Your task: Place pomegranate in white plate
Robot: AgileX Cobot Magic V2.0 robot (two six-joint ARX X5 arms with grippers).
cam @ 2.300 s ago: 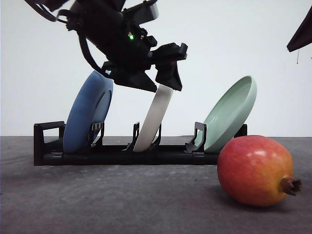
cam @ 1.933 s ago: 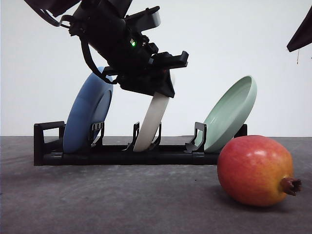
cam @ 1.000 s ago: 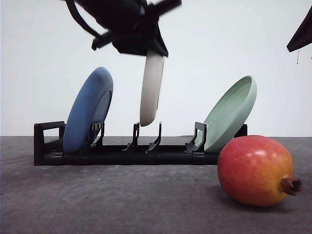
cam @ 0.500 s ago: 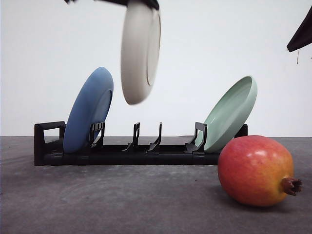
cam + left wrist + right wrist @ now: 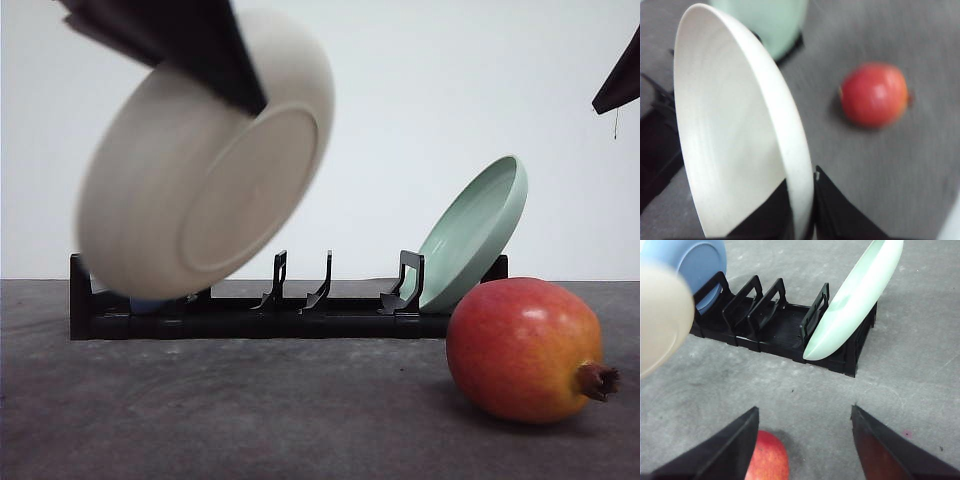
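Note:
The white plate (image 5: 205, 160) hangs tilted in the air in front of the rack's left end, its underside toward the front camera. My left gripper (image 5: 235, 85) is shut on its rim, and the left wrist view has the fingers (image 5: 827, 212) clamped on the plate's edge (image 5: 735, 150). The pomegranate (image 5: 525, 350), red with yellow patches and a brown crown, lies on the dark table at the right, apart from the plate. It also appears in the left wrist view (image 5: 874, 95). My right gripper (image 5: 802, 450) is open, hovering above and to the right of the pomegranate (image 5: 767, 460) with nothing between its fingers.
A black dish rack (image 5: 300, 310) stands across the back of the table. A mint green plate (image 5: 475, 230) leans in its right slot and a blue plate (image 5: 695, 260) in its left slot. The middle slots (image 5: 760, 305) hold nothing.
My left gripper closed on the white plate in the rack, lifted it out of its slot, and carried it left and toward the camera while tilting it. The pomegranate has not moved.

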